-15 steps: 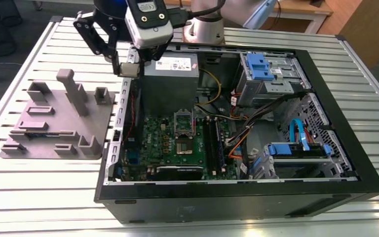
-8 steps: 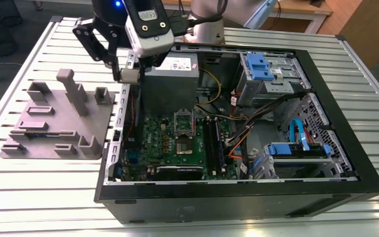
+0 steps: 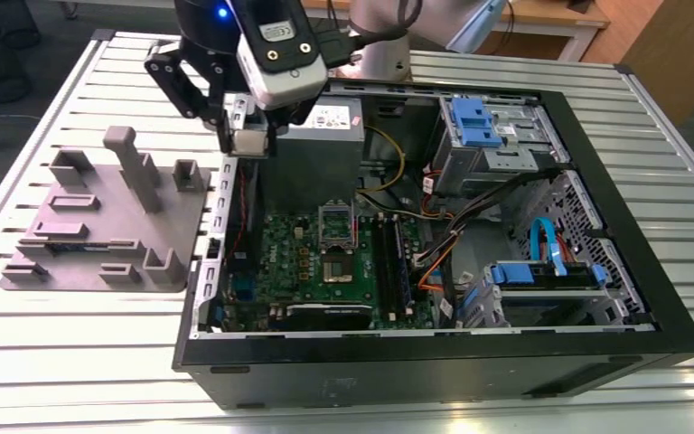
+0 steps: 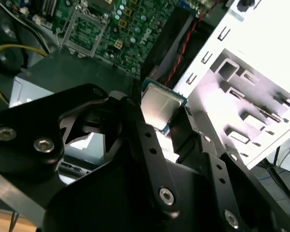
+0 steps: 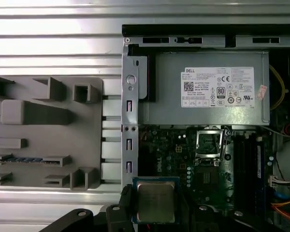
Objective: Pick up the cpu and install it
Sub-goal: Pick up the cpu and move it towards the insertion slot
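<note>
The cpu (image 5: 155, 200) is a small square chip with a silver metal top and a thin blue-green rim, and it sits between my gripper's black fingers. The gripper (image 3: 248, 143) is shut on it and hangs over the open computer case's wall on the exterior view's left, beside the power supply. Both wrist views show the chip (image 4: 160, 105) gripped by its edges. The motherboard's open cpu socket (image 3: 336, 224) lies lower in the case, apart from the chip. It is also seen as an empty metal frame (image 5: 210, 145) in the first wrist view.
The grey power supply (image 3: 317, 127) with a white label sits at the back of the case (image 3: 444, 362). Memory sticks (image 3: 392, 262), cables and blue drive cages (image 3: 480, 122) crowd the exterior view's right. A grey parts fixture (image 3: 94, 226) lies on the slatted table.
</note>
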You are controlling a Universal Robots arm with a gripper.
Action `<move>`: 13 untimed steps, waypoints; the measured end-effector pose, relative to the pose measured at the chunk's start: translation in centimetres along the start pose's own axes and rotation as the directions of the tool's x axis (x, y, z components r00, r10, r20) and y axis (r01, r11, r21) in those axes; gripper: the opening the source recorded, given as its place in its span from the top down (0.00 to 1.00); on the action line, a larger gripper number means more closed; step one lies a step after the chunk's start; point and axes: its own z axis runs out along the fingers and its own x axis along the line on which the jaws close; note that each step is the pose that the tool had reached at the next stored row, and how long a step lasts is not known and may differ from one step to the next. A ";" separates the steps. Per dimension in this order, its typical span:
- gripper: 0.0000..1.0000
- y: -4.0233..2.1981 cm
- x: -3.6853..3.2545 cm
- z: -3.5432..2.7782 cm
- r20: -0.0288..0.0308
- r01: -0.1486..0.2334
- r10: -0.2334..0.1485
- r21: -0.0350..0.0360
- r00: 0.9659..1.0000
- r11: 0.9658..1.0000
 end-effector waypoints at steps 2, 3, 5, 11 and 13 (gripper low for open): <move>0.53 -0.04 -0.43 0.06 0.000 0.000 0.000 0.000 1.000 1.000; 0.53 -0.04 -0.68 0.09 0.000 0.000 0.000 0.000 1.000 1.000; 0.53 -0.04 -1.23 0.13 0.000 0.000 0.000 0.000 1.000 1.000; 0.53 -0.03 -3.07 0.28 0.000 0.000 0.000 0.000 1.000 1.000; 0.53 -0.03 -3.62 0.33 0.000 0.000 0.000 0.000 1.000 1.000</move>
